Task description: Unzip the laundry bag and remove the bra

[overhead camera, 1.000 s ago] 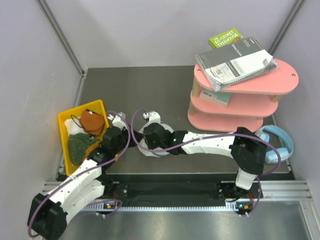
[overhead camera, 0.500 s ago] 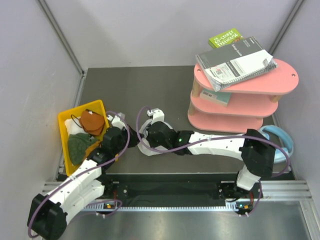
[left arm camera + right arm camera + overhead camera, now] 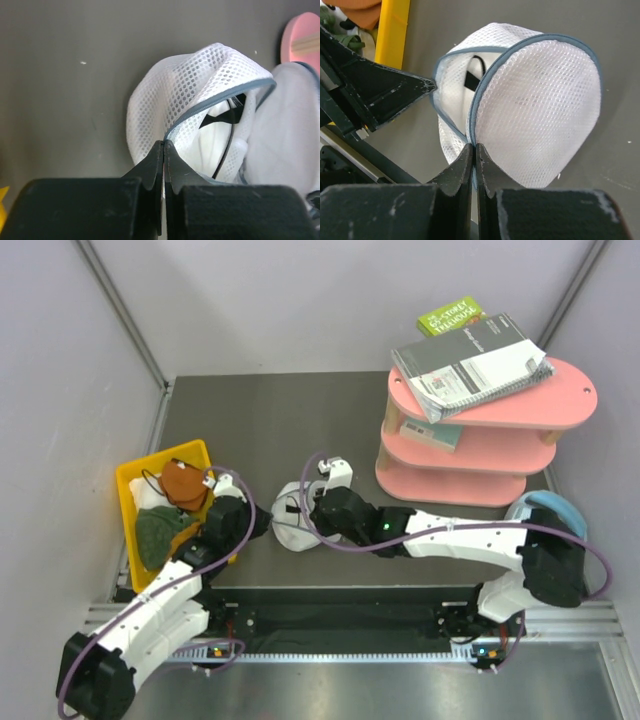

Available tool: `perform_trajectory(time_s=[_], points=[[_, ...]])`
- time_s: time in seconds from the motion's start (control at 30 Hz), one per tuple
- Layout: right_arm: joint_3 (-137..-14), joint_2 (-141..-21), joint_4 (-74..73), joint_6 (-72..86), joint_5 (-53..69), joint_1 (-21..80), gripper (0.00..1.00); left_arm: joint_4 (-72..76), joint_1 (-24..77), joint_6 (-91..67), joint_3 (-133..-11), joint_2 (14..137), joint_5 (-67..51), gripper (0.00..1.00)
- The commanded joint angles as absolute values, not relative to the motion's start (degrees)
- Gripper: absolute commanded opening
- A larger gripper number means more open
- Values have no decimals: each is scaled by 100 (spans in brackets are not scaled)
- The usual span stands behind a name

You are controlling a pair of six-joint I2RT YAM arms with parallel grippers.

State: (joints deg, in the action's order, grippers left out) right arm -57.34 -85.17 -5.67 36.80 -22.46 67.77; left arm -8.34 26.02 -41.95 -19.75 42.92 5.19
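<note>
Right gripper (image 3: 473,146) has drawn rightward, clamped on white domed mesh laundry bag (image 3: 540,110) rim; left gripper (image 3: 164,143) likewise clamped.

Dark table (image 3: 280,420): laundry bag (image 3: 288,531), yellow bin (image 3: 124,492), pink shelf (image 3: 470,482).

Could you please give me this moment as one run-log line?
left hand: shut on laundry bag rim | right hand: shut on its flap | bag: unzipped | bra: inside

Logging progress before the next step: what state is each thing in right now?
laundry bag: unzipped, mouth gaping open.
bra: inside the bag, not yet removed.
left gripper: shut on the bag's rim.
right gripper: shut on the bag's zipper edge.
</note>
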Motion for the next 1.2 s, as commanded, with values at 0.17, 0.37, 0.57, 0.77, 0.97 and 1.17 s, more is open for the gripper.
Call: perform_trajectory(time_s=[0.17,0.37,0.57,0.77,0.97,1.17], points=[[-5028,-7463,-1054,4051,-2970,6776,1,-1379,2531,-4298,-2109,3859,1090,0],[-4501,-6777,-1643,4412,-3322,6768,2,-1547,2505,-4342,-2109,3700,1222,0],[-4140,-6232,-2179,4763,-3559,6768,7,-1652,2496,-4377,-2109,3621,1265,0],[-3990,-5740,-2917,5106,-3884,6768,33,-1758,2496,-4412,-2127,3481,1292,0],[-4008,-5195,-3305,5124,-4201,6768,66,-1872,2496,-4333,-2259,3445,1248,0],[-3771,-5369,-1874,4421,-3412,6750,81,-1863,2496,-3939,-2513,3445,1082,0]])
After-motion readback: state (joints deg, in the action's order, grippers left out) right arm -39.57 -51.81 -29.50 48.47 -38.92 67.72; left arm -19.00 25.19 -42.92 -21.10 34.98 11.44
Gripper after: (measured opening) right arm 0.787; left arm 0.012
